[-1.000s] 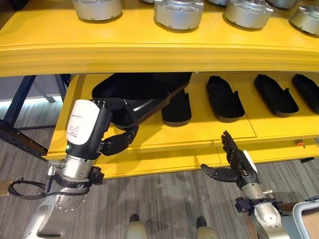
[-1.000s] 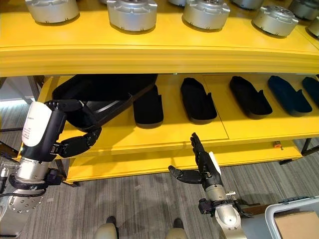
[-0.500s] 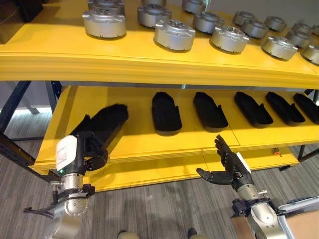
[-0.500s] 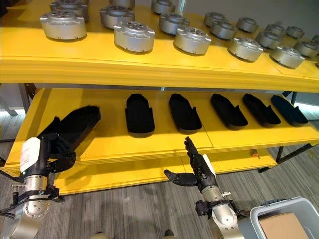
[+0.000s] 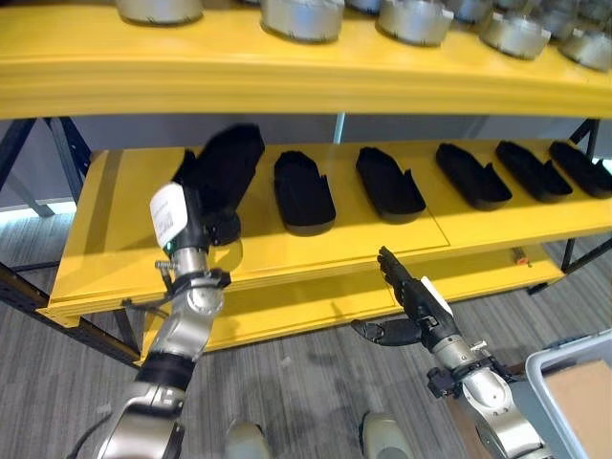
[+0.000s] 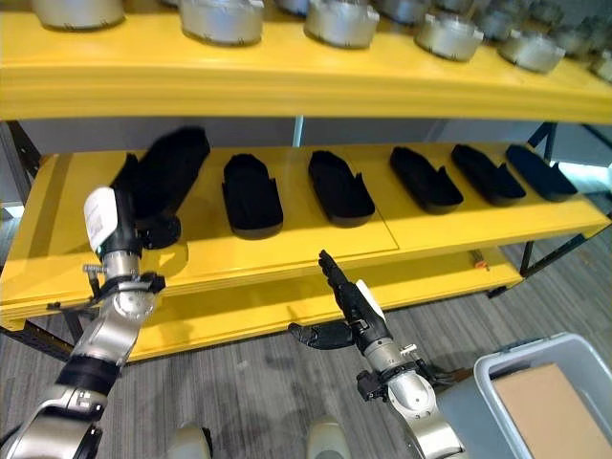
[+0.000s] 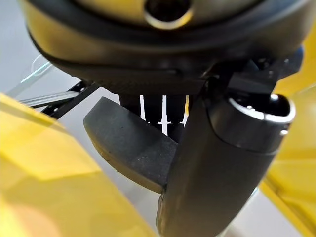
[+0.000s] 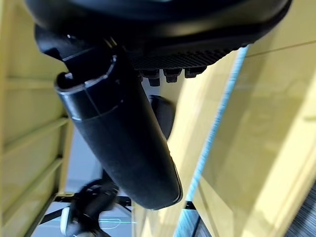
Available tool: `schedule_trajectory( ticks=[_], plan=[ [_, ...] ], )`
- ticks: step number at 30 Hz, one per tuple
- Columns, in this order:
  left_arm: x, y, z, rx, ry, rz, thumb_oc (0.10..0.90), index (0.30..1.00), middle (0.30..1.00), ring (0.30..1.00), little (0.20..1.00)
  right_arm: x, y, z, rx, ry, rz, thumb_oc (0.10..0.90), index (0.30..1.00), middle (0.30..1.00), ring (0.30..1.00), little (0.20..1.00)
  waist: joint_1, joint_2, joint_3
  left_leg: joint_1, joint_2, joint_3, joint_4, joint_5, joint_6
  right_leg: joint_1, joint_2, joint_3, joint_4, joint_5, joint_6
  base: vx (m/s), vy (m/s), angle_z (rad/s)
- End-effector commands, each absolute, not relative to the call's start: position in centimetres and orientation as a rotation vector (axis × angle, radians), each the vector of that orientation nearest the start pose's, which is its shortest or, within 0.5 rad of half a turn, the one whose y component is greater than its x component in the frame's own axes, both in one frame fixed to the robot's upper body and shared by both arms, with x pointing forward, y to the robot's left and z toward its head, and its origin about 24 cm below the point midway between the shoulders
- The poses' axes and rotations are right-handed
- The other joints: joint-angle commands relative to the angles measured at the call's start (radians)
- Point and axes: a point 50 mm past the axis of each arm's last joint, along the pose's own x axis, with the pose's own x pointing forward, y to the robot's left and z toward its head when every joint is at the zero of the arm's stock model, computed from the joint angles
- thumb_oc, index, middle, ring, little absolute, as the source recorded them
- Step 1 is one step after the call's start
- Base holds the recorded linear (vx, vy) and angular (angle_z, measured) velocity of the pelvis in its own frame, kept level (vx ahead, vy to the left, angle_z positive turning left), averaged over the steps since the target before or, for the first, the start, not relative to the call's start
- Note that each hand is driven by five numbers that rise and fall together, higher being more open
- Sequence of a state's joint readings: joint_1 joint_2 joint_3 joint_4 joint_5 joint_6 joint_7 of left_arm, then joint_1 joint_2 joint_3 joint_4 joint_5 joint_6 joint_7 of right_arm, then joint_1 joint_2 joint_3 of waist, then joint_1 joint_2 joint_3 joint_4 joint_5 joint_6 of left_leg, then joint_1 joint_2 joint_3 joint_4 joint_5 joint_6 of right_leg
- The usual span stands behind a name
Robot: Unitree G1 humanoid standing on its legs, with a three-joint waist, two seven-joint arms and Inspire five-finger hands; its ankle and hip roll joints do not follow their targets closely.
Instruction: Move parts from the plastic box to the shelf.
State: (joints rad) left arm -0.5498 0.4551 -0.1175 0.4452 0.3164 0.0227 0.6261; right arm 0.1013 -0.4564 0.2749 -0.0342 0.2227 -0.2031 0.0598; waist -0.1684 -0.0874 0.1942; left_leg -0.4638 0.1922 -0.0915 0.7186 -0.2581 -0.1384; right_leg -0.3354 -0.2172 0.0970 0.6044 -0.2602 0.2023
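Note:
A black elongated part (image 5: pixel 229 163) is tilted over the left end of the lower yellow shelf (image 5: pixel 115 239), left of a row of several similar black parts (image 5: pixel 303 191). My left hand (image 5: pixel 218 228) is shut on its near end. In the left wrist view the thumb (image 7: pixel 222 163) and fingers pinch the dark part (image 7: pixel 128 148). My right hand (image 5: pixel 411 292) hangs open in front of the shelf's lower edge and holds nothing. The grey plastic box (image 5: pixel 559 359) stands on the floor at the lower right.
Several round silver metal parts (image 5: pixel 301 14) sit on the upper yellow shelf (image 5: pixel 287 76), which overhangs the lower one. Bare yellow surface lies to the left of the held part. The box has a brown cardboard-coloured piece (image 6: pixel 545 406) inside.
The camera has shifted. My left arm has reached out from near the shelf's front edge, carrying the black part over the lower shelf's left end. The right hand stays open.

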Motion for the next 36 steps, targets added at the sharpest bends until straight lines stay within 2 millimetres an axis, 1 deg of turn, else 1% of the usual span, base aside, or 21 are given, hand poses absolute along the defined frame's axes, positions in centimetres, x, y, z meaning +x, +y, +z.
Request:
schedule_trajectory(
  ticks=[1, 4, 5, 7, 8, 10, 12, 15, 16, 17, 18, 20, 24, 25, 28, 32, 34, 36],
  plan=[
    [35.9, 23.4, 21.1, 0.684, -0.557, 0.734, 0.400, 0.300, 0.300, 0.300, 0.300, 23.6, -16.5, 8.7, -0.157, -0.291, 0.342, 0.900, 1.000, 1.000, 1.000, 1.000, -0.004, -0.005, -0.040, 0.017, 0.053, -0.042, -0.002, -0.004, 0.015, -0.007, -0.014, -0.009, 0.076, -0.042, -0.060, -0.06, -0.056, 0.04],
    [36.7, 24.2, 21.5, 0.645, -0.499, 0.779, 0.400, 0.300, 0.300, 0.300, 0.300, 23.5, -16.5, 8.6, -0.162, -0.283, 0.354, 0.900, 1.000, 1.000, 1.000, 1.000, -0.012, 0.000, -0.043, -0.012, 0.055, -0.049, 0.000, 0.006, 0.012, -0.043, -0.006, -0.011, 0.093, -0.041, -0.063, -0.05, -0.054, 0.08],
    [36.9, 24.5, 21.6, 0.606, -0.479, 0.791, 0.400, 0.300, 0.300, 0.300, 0.300, 23.5, -16.5, 8.5, -0.169, -0.280, 0.356, 0.900, 1.000, 1.000, 1.000, 1.000, -0.013, 0.000, -0.044, -0.019, 0.056, -0.054, -0.002, 0.010, 0.011, -0.053, -0.001, -0.012, 0.095, -0.040, -0.065, -0.05, -0.052, 0.01],
    [36.6, 25.0, 22.3, 0.566, -0.495, 0.826, 0.400, 0.300, 0.300, 0.300, 0.300, 23.4, -16.5, 8.5, -0.177, -0.276, 0.357, 0.900, 1.000, 1.000, 1.000, 1.000, -0.010, -0.001, -0.039, -0.031, 0.058, -0.058, -0.005, 0.017, 0.009, -0.067, 0.003, -0.017, 0.099, -0.038, -0.065, -0.04, -0.041, -0.07],
    [36.6, 25.1, 22.3, 0.566, -0.494, 0.827, 0.400, 0.300, 0.300, 0.300, 0.300, 23.4, -16.5, 8.5, -0.177, -0.276, 0.358, 0.900, 1.000, 1.000, 1.000, 1.000, -0.011, 0.000, -0.040, -0.032, 0.058, -0.058, -0.004, 0.018, 0.009, -0.068, 0.003, -0.017, 0.099, -0.038, -0.066, -0.03, -0.047, -0.07],
    [36.0, 26.6, 21.5, 0.518, -0.455, 0.890, 0.400, 0.300, 0.300, 0.300, 0.300, 23.3, -16.6, 8.2, -0.184, -0.262, 0.364, 0.900, 1.000, 1.000, 1.000, 1.000, -0.004, -0.007, -0.040, -0.046, 0.065, -0.061, -0.012, 0.026, 0.007, -0.081, 0.012, -0.020, 0.096, -0.037, -0.066, -0.03, -0.054, 0.00],
    [35.6, 27.3, 21.2, 0.504, -0.444, 0.914, 0.400, 0.300, 0.300, 0.300, 0.300, 23.1, -16.6, 8.1, -0.189, -0.257, 0.371, 0.900, 1.000, 1.000, 1.000, 1.000, -0.001, -0.010, -0.044, -0.050, 0.068, -0.064, -0.016, 0.028, 0.006, -0.087, 0.015, -0.024, 0.101, -0.043, -0.067, 0.01, -0.043, -0.03],
    [34.8, 28.8, 20.0, 0.470, -0.401, 0.958, 0.400, 0.300, 0.300, 0.300, 0.300, 22.8, -17.0, 7.9, -0.184, -0.243, 0.371, 0.900, 1.000, 1.000, 1.000, 1.000, 0.006, -0.018, -0.050, -0.059, 0.067, -0.073, -0.017, 0.028, 0.004, -0.086, 0.018, -0.032, 0.107, -0.054, -0.070, 0.02, -0.038, 0.06],
    [34.8, 28.8, 19.9, 0.470, -0.400, 0.958, 0.400, 0.300, 0.300, 0.300, 0.300, 22.7, -17.0, 7.9, -0.184, -0.243, 0.372, 0.900, 1.000, 1.000, 1.000, 1.000, 0.005, -0.018, -0.051, -0.060, 0.067, -0.074, -0.017, 0.028, 0.004, -0.087, 0.018, -0.033, 0.107, -0.055, -0.070, 0.02, -0.029, 0.05],
    [34.7, 29.1, 19.5, 0.457, -0.383, 0.966, 0.400, 0.300, 0.300, 0.300, 0.300, 22.7, -17.0, 7.8, -0.181, -0.239, 0.371, 0.900, 1.000, 1.000, 1.000, 1.000, 0.006, -0.020, -0.052, -0.060, 0.067, -0.075, -0.018, 0.028, 0.003, -0.086, 0.018, -0.034, 0.108, -0.056, -0.070, 0.02, -0.015, 0.07],
    [34.5, 29.1, 19.6, 0.469, -0.394, 0.972, 0.400, 0.300, 0.300, 0.300, 0.300, 22.6, -17.1, 7.8, -0.181, -0.237, 0.369, 0.900, 1.000, 1.000, 1.000, 1.000, 0.008, -0.021, -0.054, -0.060, 0.067, -0.078, -0.019, 0.026, 0.003, -0.084, 0.017, -0.036, 0.109, -0.058, -0.071, 0.03, -0.027, 0.07],
    [34.4, 29.0, 19.2, 0.481, -0.382, 0.961, 0.400, 0.300, 0.300, 0.300, 0.300, 22.6, -17.1, 7.8, -0.179, -0.236, 0.368, 0.900, 1.000, 1.000, 1.000, 1.000, 0.011, -0.025, -0.055, -0.060, 0.065, -0.082, -0.020, 0.026, 0.002, -0.080, 0.016, -0.042, 0.109, -0.061, -0.073, 0.03, -0.021, 0.05],
    [34.5, 29.1, 18.6, 0.485, -0.351, 0.956, 0.400, 0.300, 0.300, 0.300, 0.300, 22.7, -17.3, 7.9, -0.183, -0.235, 0.363, 0.900, 1.000, 1.000, 1.000, 1.000, 0.012, -0.025, -0.054, -0.060, 0.063, -0.087, -0.023, 0.027, 0.001, -0.076, 0.014, -0.046, 0.112, -0.066, -0.076, 0.02, -0.009, 0.06],
    [34.5, 29.6, 18.2, 0.494, -0.325, 0.966, 0.400, 0.300, 0.300, 0.300, 0.300, 22.7, -17.3, 7.8, -0.181, -0.233, 0.364, 0.900, 1.000, 1.000, 1.000, 1.000, 0.011, -0.026, -0.056, -0.059, 0.064, -0.087, -0.024, 0.029, 0.000, -0.076, 0.013, -0.046, 0.113, -0.067, -0.075, 0.02, -0.009, 0.12],
    [35.0, 29.9, 17.8, 0.509, -0.284, 0.956, 0.400, 0.300, 0.300, 0.300, 0.300, 22.6, -17.3, 7.8, -0.174, -0.230, 0.370, 0.900, 1.000, 1.000, 1.000, 1.000, 0.008, -0.028, -0.057, -0.056, 0.063, -0.090, -0.027, 0.029, -0.001, -0.070, 0.009, -0.046, 0.112, -0.068, -0.076, 0.02, -0.001, 0.09],
    [35.3, 29.6, 18.1, 0.521, -0.286, 0.931, 0.400, 0.300, 0.300, 0.300, 0.300, 22.6, -17.4, 7.7, -0.182, -0.227, 0.368, 0.900, 1.000, 1.000, 1.000, 1.000, 0.008, -0.028, -0.054, -0.060, 0.057, -0.091, -0.024, 0.028, 0.000, -0.071, 0.003, -0.047, 0.114, -0.068, -0.075, 0.00, 0.000, 0.00],
    [35.4, 29.8, 18.0, 0.542, -0.275, 0.926, 0.400, 0.300, 0.300, 0.300, 0.300, 22.6, -17.5, 7.7, -0.184, -0.228, 0.361, 0.900, 1.000, 1.000, 1.000, 1.000, 0.007, -0.027, -0.052, -0.064, 0.055, -0.090, -0.021, 0.029, 0.001, -0.074, 0.000, -0.046, 0.117, -0.069, -0.075, 0.00, 0.000, 0.00],
    [35.5, 29.7, 18.4, 0.586, -0.286, 0.914, 0.400, 0.300, 0.300, 0.300, 0.300, 22.6, -17.6, 7.8, -0.186, -0.231, 0.360, 0.900, 1.000, 1.000, 1.000, 1.000, 0.007, -0.026, -0.050, -0.066, 0.054, -0.089, -0.020, 0.029, 0.001, -0.074, -0.002, -0.047, 0.117, -0.068, -0.074, 0.00, 0.006, 0.02]
  ],
)
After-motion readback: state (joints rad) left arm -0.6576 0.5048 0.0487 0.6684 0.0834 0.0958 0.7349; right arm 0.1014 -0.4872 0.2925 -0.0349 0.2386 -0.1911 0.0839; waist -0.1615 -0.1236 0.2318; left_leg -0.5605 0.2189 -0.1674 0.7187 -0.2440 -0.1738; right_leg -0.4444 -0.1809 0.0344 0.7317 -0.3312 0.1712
